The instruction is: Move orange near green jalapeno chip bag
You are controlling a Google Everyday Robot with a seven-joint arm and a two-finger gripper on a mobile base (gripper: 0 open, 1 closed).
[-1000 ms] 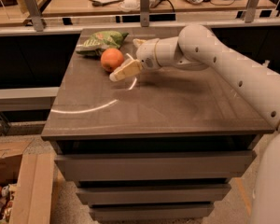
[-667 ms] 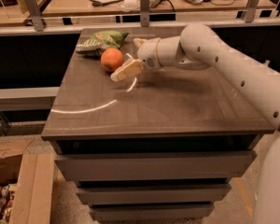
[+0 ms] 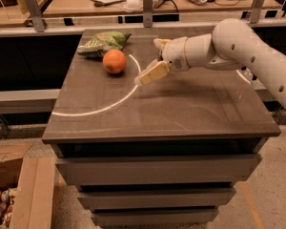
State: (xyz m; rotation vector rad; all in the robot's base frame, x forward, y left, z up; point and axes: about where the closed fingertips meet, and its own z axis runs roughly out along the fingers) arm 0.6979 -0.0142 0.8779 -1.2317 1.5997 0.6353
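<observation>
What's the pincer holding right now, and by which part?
Nothing. The pincer hangs open to the right of the orange, not touching it. The orange sits on the table by the green bag.

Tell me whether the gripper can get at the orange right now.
Probably yes. The gripper hangs open beside the orange, only bare table between them; the chip bag lies behind the orange.

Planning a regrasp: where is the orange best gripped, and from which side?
Grip the orange across its widest middle, coming from above or from the side where the open gripper hangs. It is round, so any axis probably fits, but the green jalapeno chip bag lies close behind it, crowding that far side.
</observation>
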